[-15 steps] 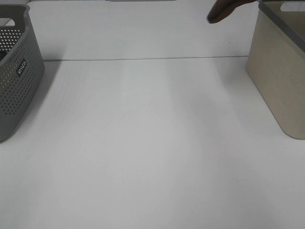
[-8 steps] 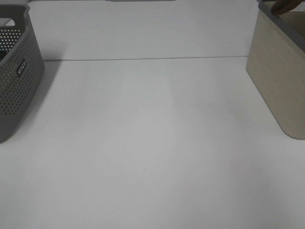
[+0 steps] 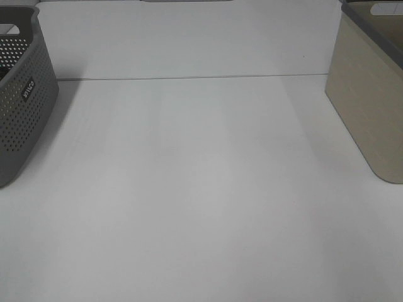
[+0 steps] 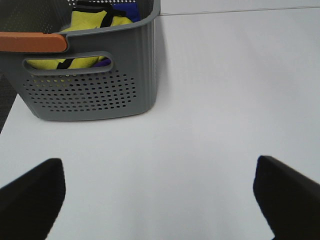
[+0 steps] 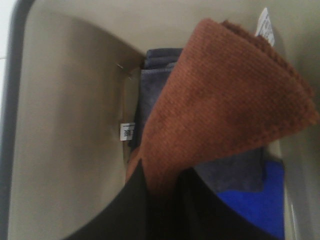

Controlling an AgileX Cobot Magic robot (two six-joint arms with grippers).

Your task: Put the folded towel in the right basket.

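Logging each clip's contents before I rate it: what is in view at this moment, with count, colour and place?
table: 1, white, under everything
grey basket: 1, grey with holes, left side of table
beige basket: 1, beige with a grey rim, right side of table
yellow cloth: 1, yellow, in grey basket
blue cloth: 1, blue, in grey basket
orange strip: 1, orange, at grey basket's rim; what it is, unclear
brown towel: 1, brown, held over the beige basket's contents
grey towel: 1, grey-blue, in beige basket
blue towel: 1, bright blue, in beige basket
left gripper: 1, black, open, over table near grey basket
right gripper: 1, black, pinching brown towel
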